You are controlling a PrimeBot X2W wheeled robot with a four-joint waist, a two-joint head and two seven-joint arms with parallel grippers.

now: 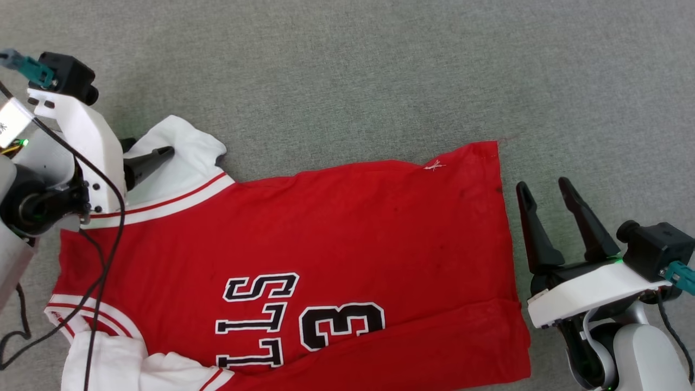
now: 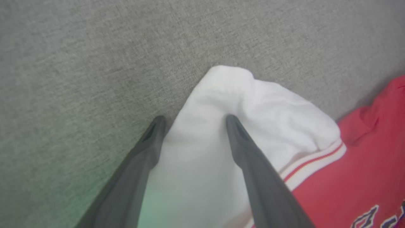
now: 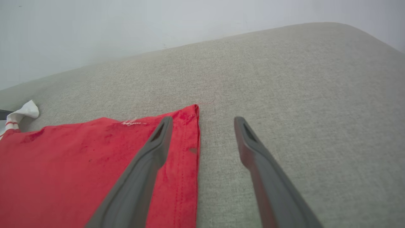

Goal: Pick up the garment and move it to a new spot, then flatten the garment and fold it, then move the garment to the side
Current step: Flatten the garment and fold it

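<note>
The garment (image 1: 326, 233) lies spread on a grey fabric surface (image 1: 380, 70), red body across the middle of the head view, collar end toward the robot's left, hem (image 1: 505, 217) toward its right. Its lower edge is cut off by the bottom of the head view, as is the nearer white sleeve (image 1: 108, 358); part of the black-and-white lettering is hidden under a fold.

The farther white sleeve (image 1: 179, 141) is rumpled. The left gripper (image 2: 195, 117) stands with its fingers apart astride this sleeve, one tip on the white cloth, the other at the sleeve's edge; nothing is clamped. In the head view its white mount hides one finger. A black cable (image 1: 103, 260) crosses the shoulder area.

The right gripper (image 1: 543, 184) is spread wide just beside the hem, holding nothing. Its nearer finger (image 3: 152, 152) does not touch the cloth. The left wrist view is soft and blurred.
</note>
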